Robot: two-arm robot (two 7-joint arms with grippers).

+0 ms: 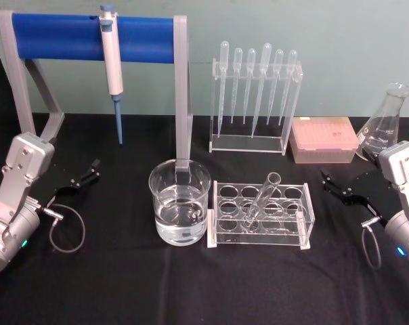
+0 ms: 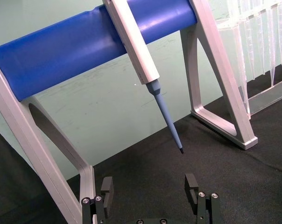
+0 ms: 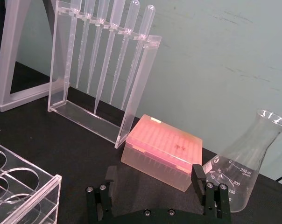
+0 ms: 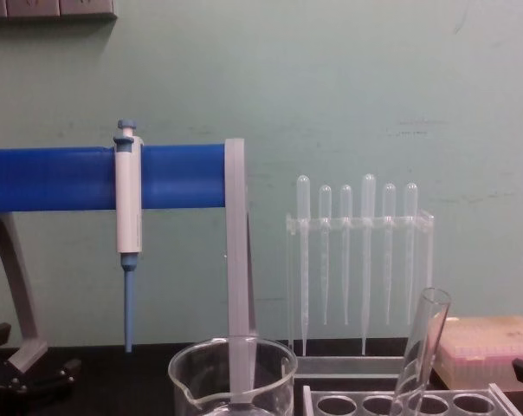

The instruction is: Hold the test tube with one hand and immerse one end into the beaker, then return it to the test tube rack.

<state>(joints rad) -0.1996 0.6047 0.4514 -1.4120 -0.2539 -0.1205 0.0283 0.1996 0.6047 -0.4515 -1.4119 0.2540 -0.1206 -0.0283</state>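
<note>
Nearest, the left pincer (image 1: 84,177) is seen hovering by the tabletop's (image 1: 123,284) left edge, fingers spread wide and nothing held. The right pincer (image 1: 340,187) is found by the right edge, likewise wide open and empty. A black cloth is spread over the tabletop.

At the middle, the beaker (image 1: 179,203) is set upright and partly filled with clear liquid. Just beside it, toward the right edge, the clear test tube rack (image 1: 306,223) is placed. The test tube (image 1: 262,200) is lodged in one of its middle holes, tilted, rim leaning up and away.

Along the far edge a grey stand with a blue bar (image 1: 55,37) is found toward the left corner, a white-and-blue pipettor (image 1: 111,64) hung on it. Next come clear pipettes (image 1: 255,95) in their holder, then a pink box (image 1: 324,139). At the right corner is a conical flask (image 3: 246,163), on which "250 ml", "200" and "150" can be read. Behind, a pale green wall (image 4: 374,87) is seen.
</note>
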